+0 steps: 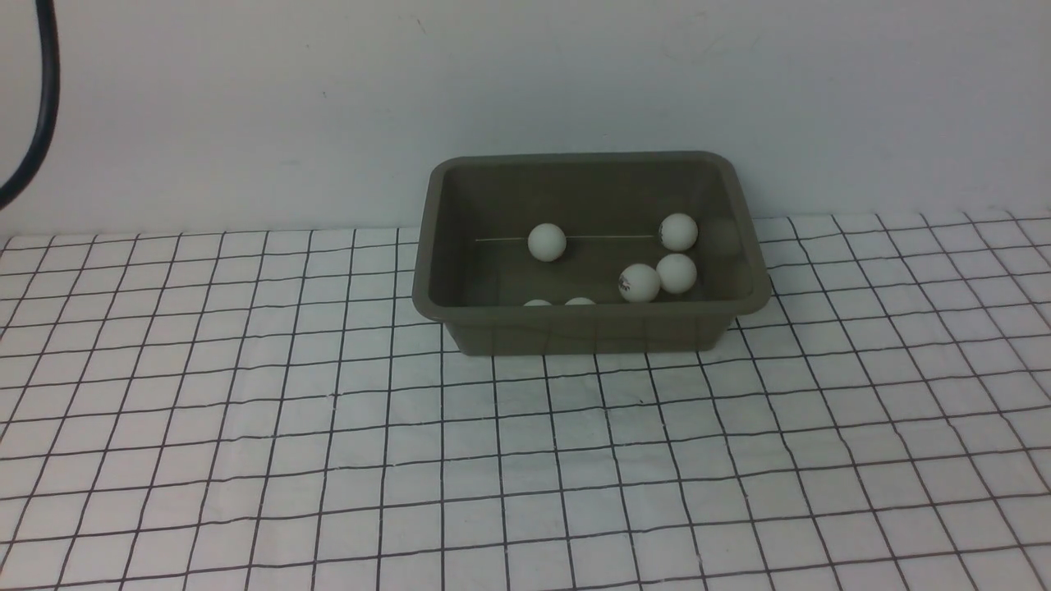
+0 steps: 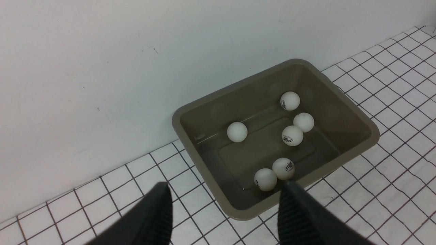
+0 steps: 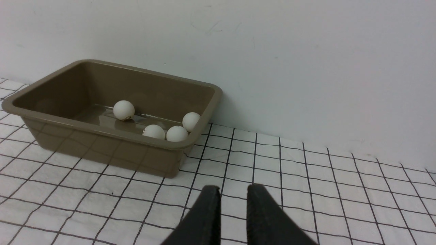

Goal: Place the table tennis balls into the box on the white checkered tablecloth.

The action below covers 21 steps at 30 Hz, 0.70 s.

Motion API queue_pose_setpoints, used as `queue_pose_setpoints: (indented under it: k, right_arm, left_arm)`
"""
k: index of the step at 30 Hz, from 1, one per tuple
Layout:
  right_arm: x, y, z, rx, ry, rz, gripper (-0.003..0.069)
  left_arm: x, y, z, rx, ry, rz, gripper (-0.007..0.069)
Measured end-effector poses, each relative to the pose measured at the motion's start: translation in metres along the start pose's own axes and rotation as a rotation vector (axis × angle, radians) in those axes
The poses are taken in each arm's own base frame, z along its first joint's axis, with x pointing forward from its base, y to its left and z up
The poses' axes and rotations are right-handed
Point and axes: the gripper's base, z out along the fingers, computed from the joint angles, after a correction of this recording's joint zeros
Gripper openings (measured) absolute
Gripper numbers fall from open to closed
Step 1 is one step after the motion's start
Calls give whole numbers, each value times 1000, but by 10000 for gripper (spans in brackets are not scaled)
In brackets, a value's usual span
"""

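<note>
The box [image 1: 591, 328] stands on the white checkered tablecloth [image 1: 525, 460] against the back wall. Several table tennis balls lie inside it: one apart [image 1: 547, 242], three grouped at the right [image 1: 676, 272], and two more just showing over the near rim [image 1: 580, 301]. The left wrist view shows all of them in the box [image 2: 340, 102], two touching [image 2: 283, 168]. My left gripper [image 2: 224, 185] is open wide and empty, high up in front of the box. My right gripper [image 3: 233, 189] is almost closed and empty, over the cloth to the right of the box [image 3: 102, 149]. Neither gripper shows in the front view.
A pale wall [image 1: 525, 82] rises right behind the box. A black cable [image 1: 45, 90] hangs at the far left of the wall. No balls lie on the cloth in any view.
</note>
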Motion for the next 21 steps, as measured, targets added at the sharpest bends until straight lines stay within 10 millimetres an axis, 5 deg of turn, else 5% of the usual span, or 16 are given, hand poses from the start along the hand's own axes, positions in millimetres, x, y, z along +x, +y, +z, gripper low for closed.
queue_pose_setpoints:
  k: [21]
  right_arm:
    - [5,1,1,-8,41,8,97]
  left_arm:
    - [0,0,0,0,0,1,376]
